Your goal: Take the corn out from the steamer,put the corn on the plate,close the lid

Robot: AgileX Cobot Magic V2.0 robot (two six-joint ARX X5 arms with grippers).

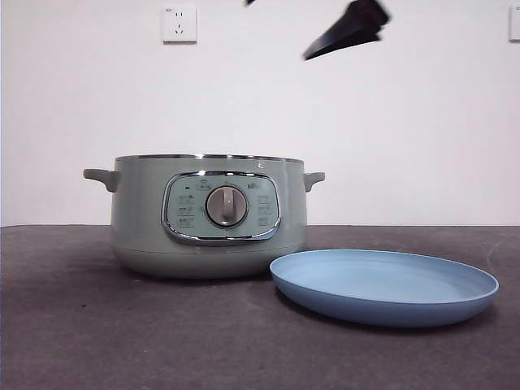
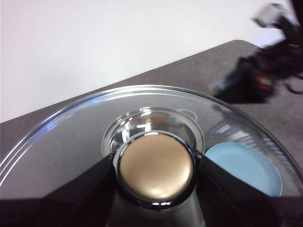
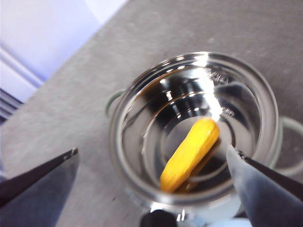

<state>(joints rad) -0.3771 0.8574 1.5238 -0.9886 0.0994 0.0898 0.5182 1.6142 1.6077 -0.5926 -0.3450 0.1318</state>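
Corn (image 3: 190, 153) lies in the uncovered steamer (image 3: 142, 189) under the open right gripper (image 3: 151, 189); left gripper (image 2: 156, 172) grips the lid (image 2: 71, 137).

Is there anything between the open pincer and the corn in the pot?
No. In the right wrist view, the right pincer hangs open above the pot, and only air lies between it and the corn at the bottom.

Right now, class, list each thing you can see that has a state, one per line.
steamer: open, lid off.
lid: held up by its knob in the left gripper.
corn: lying inside the steamer.
plate: on the table, nothing on it.
right gripper: open, above the steamer.
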